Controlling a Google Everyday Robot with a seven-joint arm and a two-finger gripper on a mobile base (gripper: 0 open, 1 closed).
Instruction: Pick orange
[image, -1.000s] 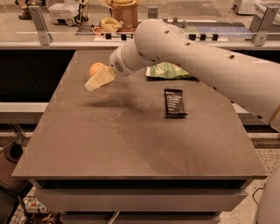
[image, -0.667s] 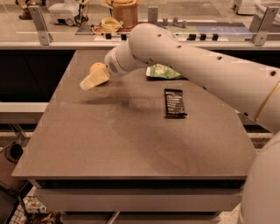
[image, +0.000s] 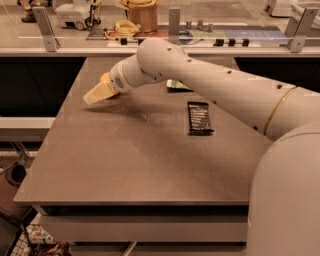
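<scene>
The orange (image: 105, 77) is a small round fruit at the back left of the grey table (image: 130, 165). Only a sliver of it shows behind the wrist. My gripper (image: 96, 94), cream coloured, sits at the end of the white arm (image: 210, 85) that reaches in from the right. It is just in front and to the left of the orange, low over the table. I cannot tell whether it touches the fruit.
A black flat packet (image: 199, 117) lies right of centre on the table. A green snack bag (image: 176, 85) shows partly behind the arm. A counter with cables and boxes (image: 135, 20) runs behind the table's far edge.
The arm has swung left and lower, so the wrist now covers most of the orange and more of the green bag. The black packet has not moved.
</scene>
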